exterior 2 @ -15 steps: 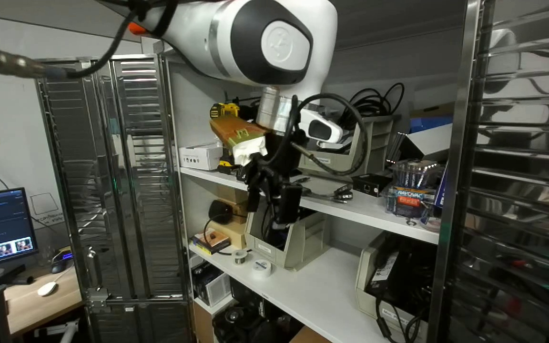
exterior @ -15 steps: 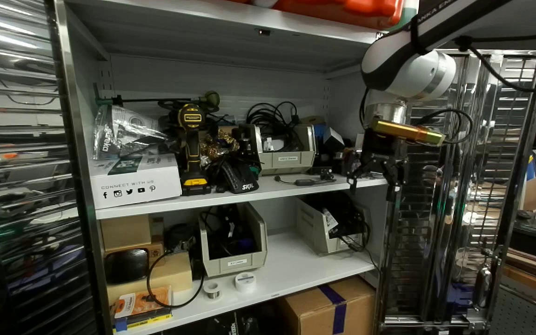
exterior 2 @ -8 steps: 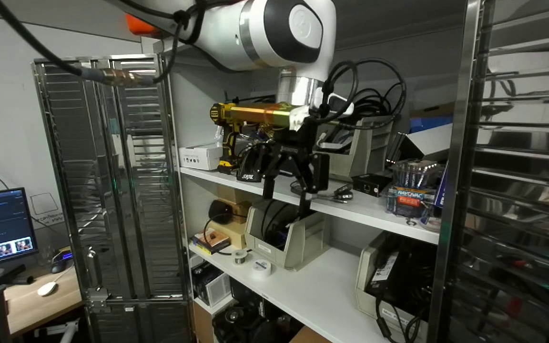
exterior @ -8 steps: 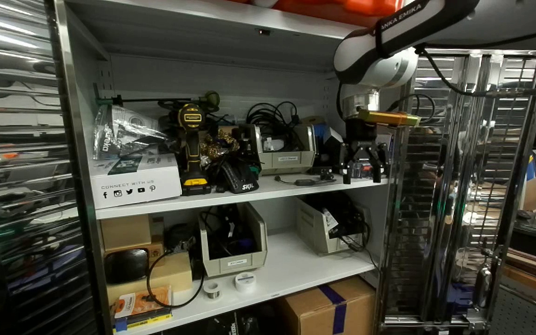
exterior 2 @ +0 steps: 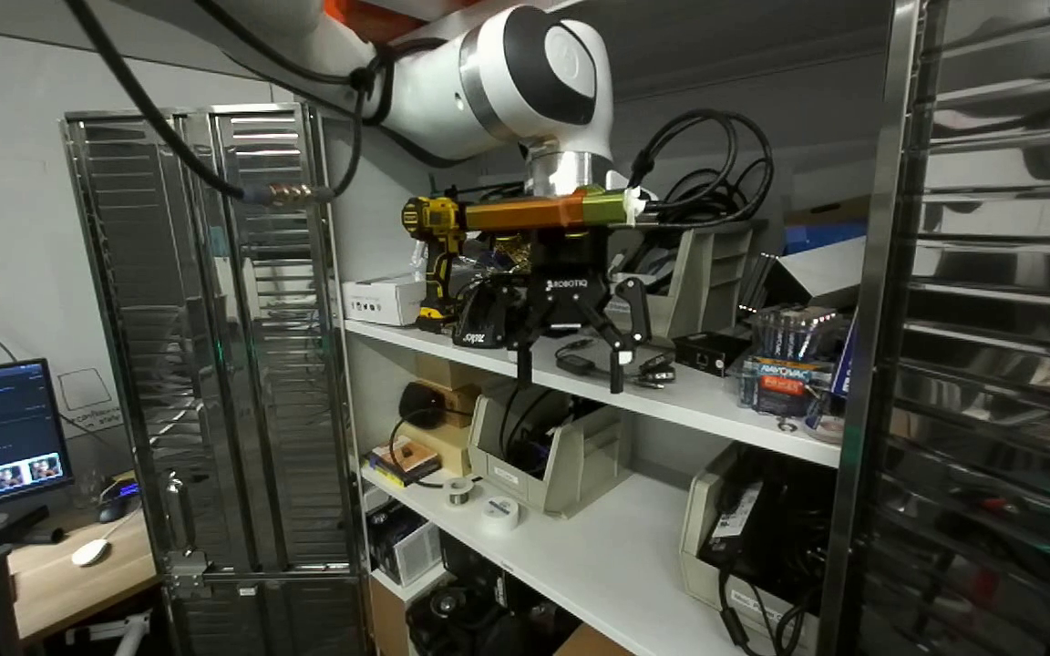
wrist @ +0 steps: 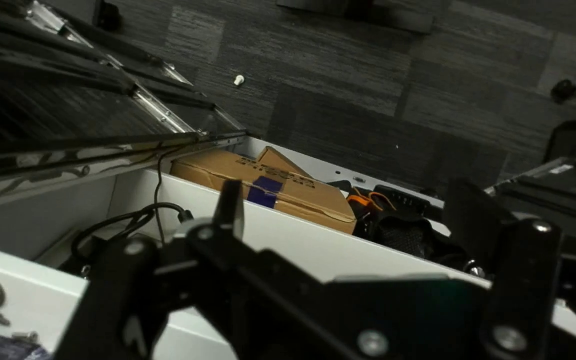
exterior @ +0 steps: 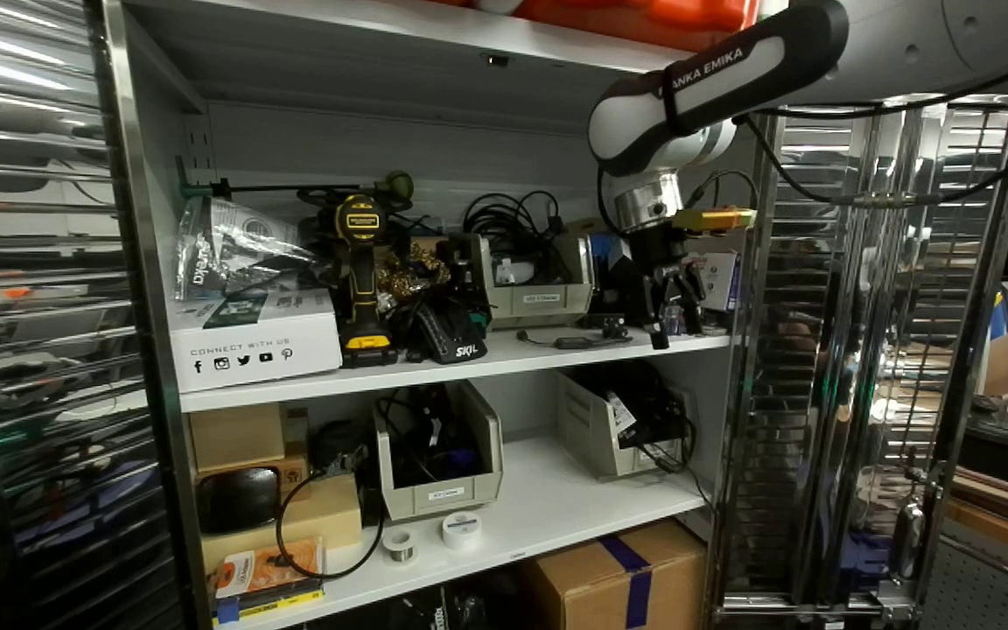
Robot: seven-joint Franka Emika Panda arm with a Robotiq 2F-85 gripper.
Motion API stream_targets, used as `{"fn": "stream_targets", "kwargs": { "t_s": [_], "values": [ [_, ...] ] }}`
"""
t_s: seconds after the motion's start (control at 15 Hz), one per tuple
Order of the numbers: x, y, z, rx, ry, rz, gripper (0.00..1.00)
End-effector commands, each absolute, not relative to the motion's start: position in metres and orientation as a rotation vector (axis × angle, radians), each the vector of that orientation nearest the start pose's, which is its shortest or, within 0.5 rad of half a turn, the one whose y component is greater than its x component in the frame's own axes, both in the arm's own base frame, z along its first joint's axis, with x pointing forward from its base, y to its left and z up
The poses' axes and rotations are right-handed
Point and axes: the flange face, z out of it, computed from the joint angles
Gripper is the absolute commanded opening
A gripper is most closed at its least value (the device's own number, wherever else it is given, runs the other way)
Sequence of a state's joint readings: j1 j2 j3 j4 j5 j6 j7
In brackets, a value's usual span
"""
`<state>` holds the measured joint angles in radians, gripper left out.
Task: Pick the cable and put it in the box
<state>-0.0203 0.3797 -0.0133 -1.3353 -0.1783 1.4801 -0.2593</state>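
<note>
The thin black cable (exterior: 570, 342) lies in a small loose tangle near the front edge of the upper shelf; it also shows in an exterior view (exterior 2: 581, 363). It is out of view in the wrist view. My gripper (exterior 2: 571, 372) is open and empty, fingers pointing down, in front of the upper shelf's edge. In an exterior view my gripper (exterior: 677, 331) is to the right of the cable and apart from it. Grey open bins stand on the shelves: an upper bin (exterior: 543, 304), a lower left bin (exterior: 443, 497) and a lower right bin (exterior: 576, 427). I cannot tell which container is the box.
A drill (exterior: 362, 262) and a white carton (exterior: 255, 346) stand left on the upper shelf. A battery pack (exterior 2: 781, 374) and small black box (exterior 2: 705, 353) are at its other end. A taped carton (wrist: 313, 195) sits below. Metal doors (exterior: 836, 394) flank the cabinet.
The arm has moved in towards the shelf and the cable, and the gripper has turned and straightened from a tilted pose. The gripper stays empty. The cable and bins have not moved.
</note>
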Motion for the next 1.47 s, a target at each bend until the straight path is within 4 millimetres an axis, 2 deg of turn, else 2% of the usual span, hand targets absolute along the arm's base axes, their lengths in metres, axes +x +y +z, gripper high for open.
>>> {"fn": "stream_targets", "kwargs": {
  "t_s": [0.0, 0.13, 0.47, 0.87, 1.07, 1.4],
  "values": [
    [0.662, -0.036, 0.504, -3.282, -0.680, 0.437, 1.00],
    [0.670, -0.031, 0.505, -3.301, -0.843, 0.431, 1.00],
    [0.697, 0.002, 0.513, -3.297, -1.218, 0.183, 1.00],
    [0.722, 0.042, 0.514, -3.084, -1.581, -0.209, 1.00],
    [0.730, 0.045, 0.509, -2.895, -1.727, -0.278, 1.00],
    [0.731, 0.036, 0.502, -2.550, -1.892, -0.268, 1.00]
  ]
}}
